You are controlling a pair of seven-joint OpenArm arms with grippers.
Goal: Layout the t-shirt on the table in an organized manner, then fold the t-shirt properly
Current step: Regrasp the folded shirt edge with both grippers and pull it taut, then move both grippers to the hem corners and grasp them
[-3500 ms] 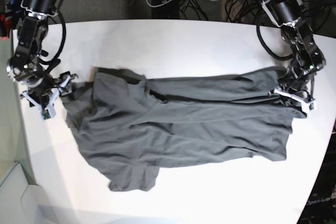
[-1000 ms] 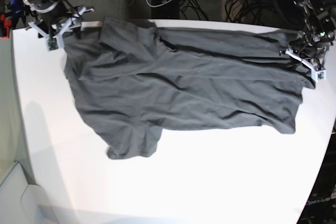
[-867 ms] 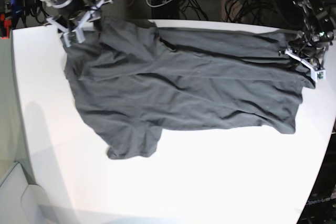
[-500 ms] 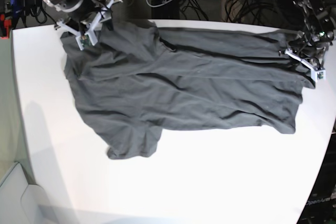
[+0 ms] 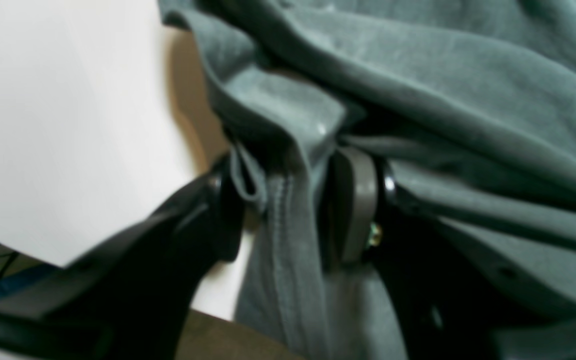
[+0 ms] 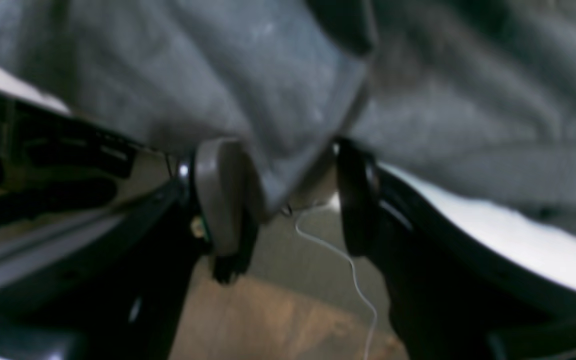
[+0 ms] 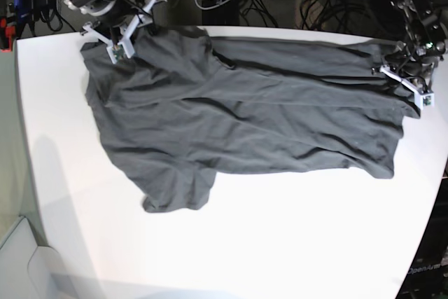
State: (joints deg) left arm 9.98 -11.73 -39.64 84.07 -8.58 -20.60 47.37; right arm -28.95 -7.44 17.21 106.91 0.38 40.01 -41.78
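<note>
Dark charcoal-grey short-sleeved t-shirt [image 7: 238, 117] of soft fabric, spread wrinkled across the far half of the large white smooth-topped table [image 7: 280, 243], its upper hem along the far edge. Left gripper [image 7: 409, 89], near the table's right edge in the base view: jaws pinch a stitched fold of the cloth [image 5: 288, 200]. Right gripper [image 7: 119, 33], at the far left corner: jaws part-open with a shirt edge [image 6: 278, 125] between the pads [image 6: 218, 195]; a firm clamp cannot be told.
</note>
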